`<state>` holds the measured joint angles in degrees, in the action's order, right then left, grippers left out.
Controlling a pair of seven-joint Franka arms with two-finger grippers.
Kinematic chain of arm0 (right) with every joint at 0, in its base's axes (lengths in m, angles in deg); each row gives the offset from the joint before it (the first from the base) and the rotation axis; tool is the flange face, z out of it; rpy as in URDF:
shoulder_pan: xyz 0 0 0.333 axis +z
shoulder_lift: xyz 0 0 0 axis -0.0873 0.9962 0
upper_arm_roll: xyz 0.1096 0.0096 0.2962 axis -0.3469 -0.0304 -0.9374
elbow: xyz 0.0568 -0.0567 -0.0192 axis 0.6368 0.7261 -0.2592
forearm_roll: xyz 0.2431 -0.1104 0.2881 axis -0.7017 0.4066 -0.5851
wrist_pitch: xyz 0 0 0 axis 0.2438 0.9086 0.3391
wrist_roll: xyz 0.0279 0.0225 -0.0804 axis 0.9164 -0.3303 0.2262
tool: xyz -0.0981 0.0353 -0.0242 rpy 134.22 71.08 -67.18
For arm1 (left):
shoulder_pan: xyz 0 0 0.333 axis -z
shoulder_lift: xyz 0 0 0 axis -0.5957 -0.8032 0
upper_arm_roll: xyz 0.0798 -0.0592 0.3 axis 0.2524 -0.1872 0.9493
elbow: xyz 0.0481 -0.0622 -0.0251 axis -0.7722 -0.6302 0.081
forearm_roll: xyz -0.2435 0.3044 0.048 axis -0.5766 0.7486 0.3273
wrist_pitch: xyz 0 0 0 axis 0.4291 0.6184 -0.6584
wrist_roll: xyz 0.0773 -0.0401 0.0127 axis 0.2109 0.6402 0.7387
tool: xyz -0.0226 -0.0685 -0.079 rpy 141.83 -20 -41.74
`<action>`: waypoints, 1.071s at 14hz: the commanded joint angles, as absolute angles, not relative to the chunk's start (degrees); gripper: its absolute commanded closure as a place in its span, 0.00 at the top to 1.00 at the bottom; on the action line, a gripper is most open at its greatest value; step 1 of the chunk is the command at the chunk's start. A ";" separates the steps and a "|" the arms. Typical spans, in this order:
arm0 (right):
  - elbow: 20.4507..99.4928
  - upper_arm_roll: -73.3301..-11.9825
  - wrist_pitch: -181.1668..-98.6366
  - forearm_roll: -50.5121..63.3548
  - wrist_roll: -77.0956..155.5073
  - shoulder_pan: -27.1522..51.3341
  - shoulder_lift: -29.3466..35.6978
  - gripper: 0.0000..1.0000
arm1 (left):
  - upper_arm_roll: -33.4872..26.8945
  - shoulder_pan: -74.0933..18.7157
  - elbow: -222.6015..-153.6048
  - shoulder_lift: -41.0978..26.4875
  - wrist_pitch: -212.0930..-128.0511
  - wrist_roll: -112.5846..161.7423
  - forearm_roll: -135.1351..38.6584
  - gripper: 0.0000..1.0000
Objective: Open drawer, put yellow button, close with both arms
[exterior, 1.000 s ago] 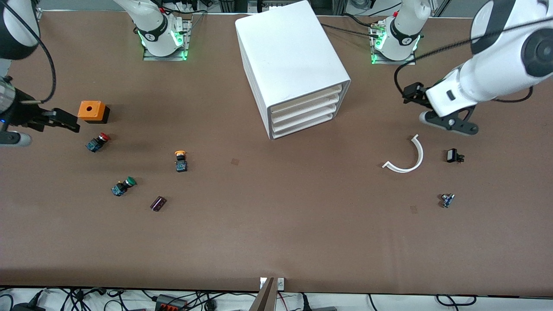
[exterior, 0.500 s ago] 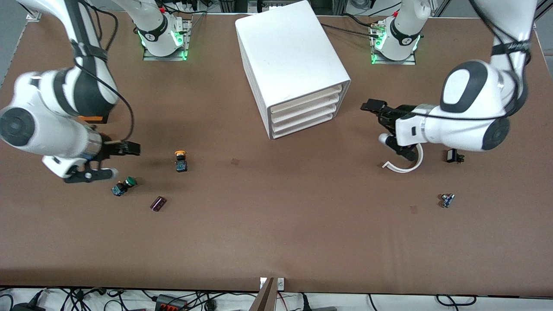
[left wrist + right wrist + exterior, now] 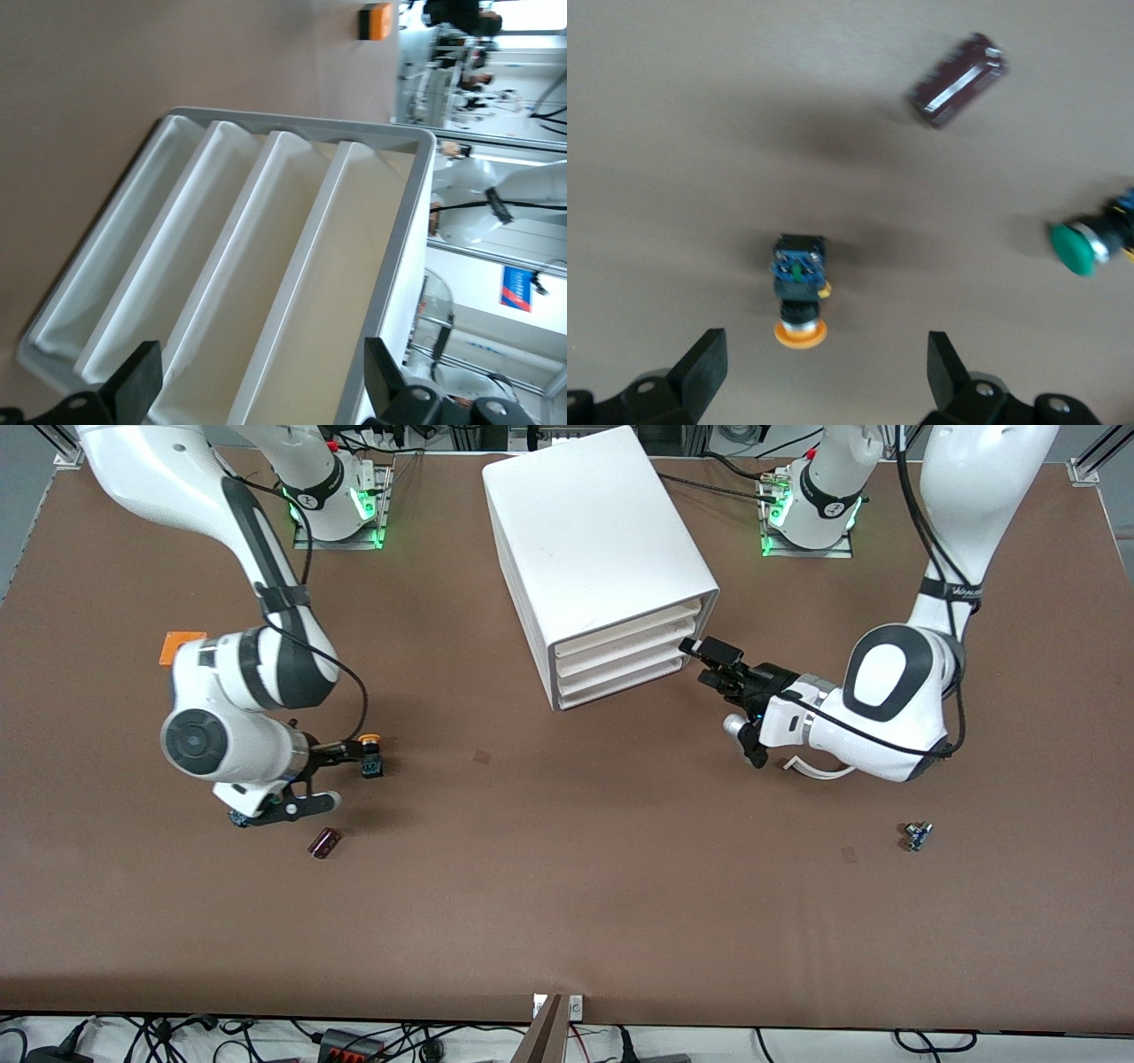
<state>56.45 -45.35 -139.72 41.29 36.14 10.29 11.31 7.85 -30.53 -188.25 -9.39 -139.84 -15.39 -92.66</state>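
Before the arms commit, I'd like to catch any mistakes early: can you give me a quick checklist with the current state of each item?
1. Left gripper open, lined up in front of the cabinet: ok, both fingers spread in the left wrist view.
2. Top drawer pulled out: not ok, it sits flush with the three below.
3. Right gripper open beside the yellow button: ok, fingers wide in the right wrist view.
4. Yellow button free to grasp: ok, the green button and dark part lie apart from it.
5. Button grasped: not ok, it lies on the table.
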 commanded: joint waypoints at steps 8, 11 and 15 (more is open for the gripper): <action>64.31 -45.12 -148.73 40.37 36.46 13.01 14.25 1.00 | 5.89 -31.03 -201.67 -8.23 -141.15 -30.03 -104.36 0.71; 64.48 -45.12 -148.82 40.37 36.55 13.19 15.13 1.00 | 5.01 -31.03 -205.01 -8.40 -141.06 -33.19 -108.50 0.71; 64.48 -45.12 -148.73 40.37 36.63 13.19 15.83 0.82 | 4.66 -30.94 -205.90 -8.40 -140.98 -36.34 -108.59 0.39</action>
